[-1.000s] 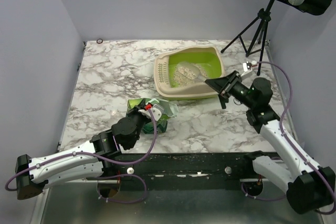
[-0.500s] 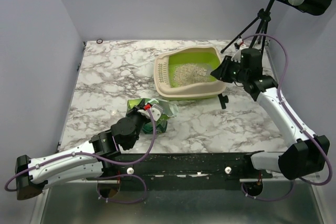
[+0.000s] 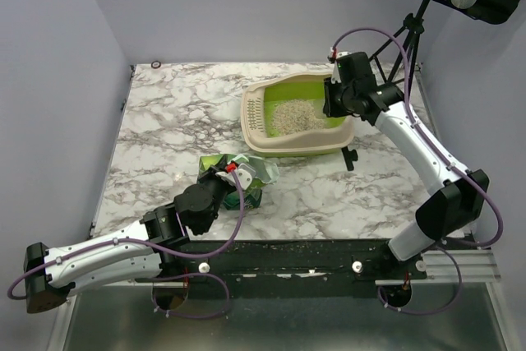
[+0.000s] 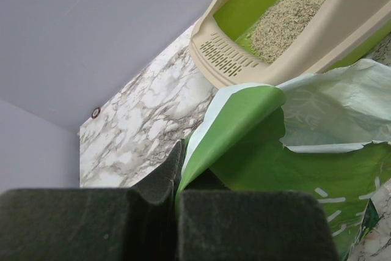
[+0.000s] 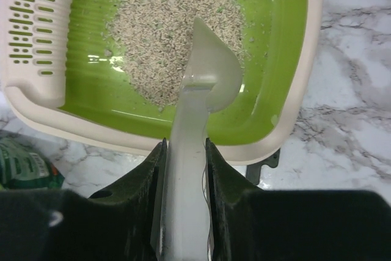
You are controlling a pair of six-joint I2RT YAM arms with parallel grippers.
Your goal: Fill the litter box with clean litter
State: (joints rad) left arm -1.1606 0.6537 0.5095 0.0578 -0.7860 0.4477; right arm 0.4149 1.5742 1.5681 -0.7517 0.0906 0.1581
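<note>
Plainly mid-job, the right gripper (image 5: 183,151) was clenched on the flat handle of a clear scoop (image 5: 204,71), its bowl reaching just beyond the fingertips over the litter box (image 5: 308,71). The litter (image 5: 162,35) lay in a single heap ahead of those fingers, in the middle of the lime-green floor, with bare plastic showing all round it, so the fill looked far from done. The bowl appeared empty, though it was too clear to be sure. The smooth, narrow handle seemed the weak point: a twist between the pads could have tipped the next load onto the marble table (image 3: 173,121) instead of into the tray. A low pass over the beige rim nearest the fingers could have knocked the light box askew. Across the table, the left gripper (image 4: 177,178) was pinched on the folded lip of the green bag (image 4: 263,145), with the box's slotted end beyond its fingertips. Only a thin fold sat between those fingers; if it slid free, the bag's mouth could have sagged shut or spilled grains.
</note>
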